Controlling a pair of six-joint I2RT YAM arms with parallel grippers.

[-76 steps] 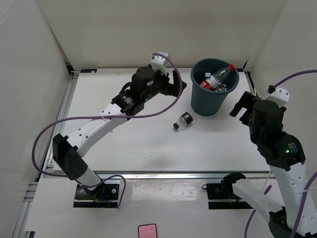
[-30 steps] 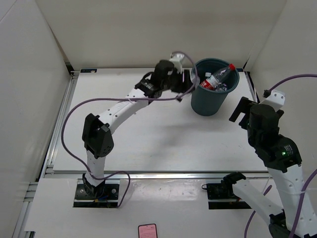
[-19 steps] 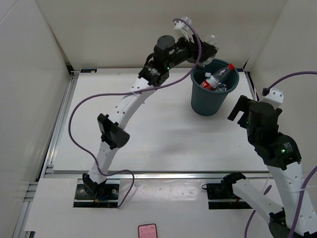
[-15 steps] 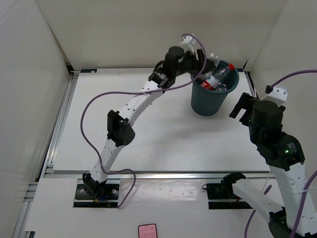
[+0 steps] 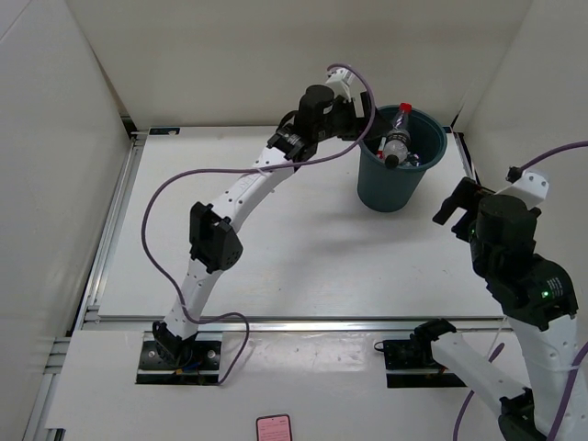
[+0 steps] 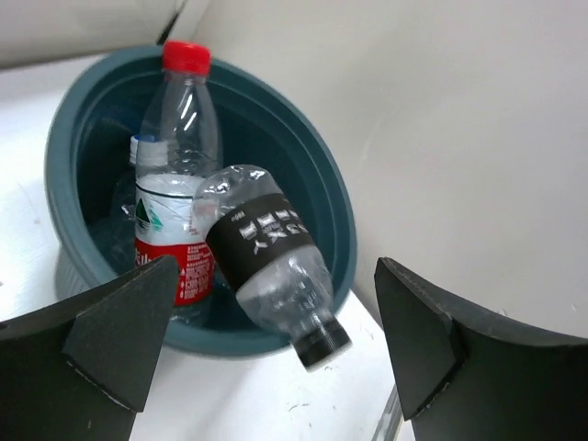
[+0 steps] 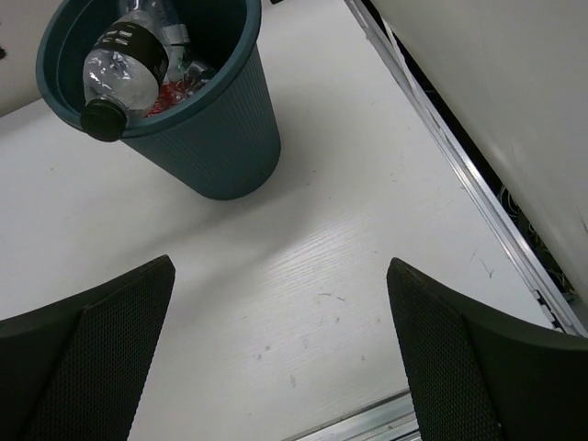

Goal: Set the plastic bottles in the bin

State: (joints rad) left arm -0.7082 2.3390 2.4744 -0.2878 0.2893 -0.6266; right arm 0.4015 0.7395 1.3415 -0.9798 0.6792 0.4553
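Our left gripper [image 6: 274, 265] and right gripper [image 7: 280, 266] both gape wide, empty. Seen from the left wrist, the clear black-labelled plastic bottle [image 6: 262, 234] leans at 5 o'clock on the rim of the round dark teal plastic bin [image 6: 234, 338]. We fear its overhanging cap end could tip it out.

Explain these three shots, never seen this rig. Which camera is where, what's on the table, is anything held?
Two robot arms are bolted at the near edge of a white table. The wide picture comes from a fixed camera above and behind them. The other two come from a camera on each wrist, so the dark wedges in their lower corners are that arm's own fingers.

A teal bin stands on the table. In it are plastic bottles: a red-label bottle stands upright, and a dark-label bottle lies tilted with its black cap poking over the rim.

The left gripper hovers open at the bin and holds nothing. The right gripper, off to the bin's right, is open and empty too.
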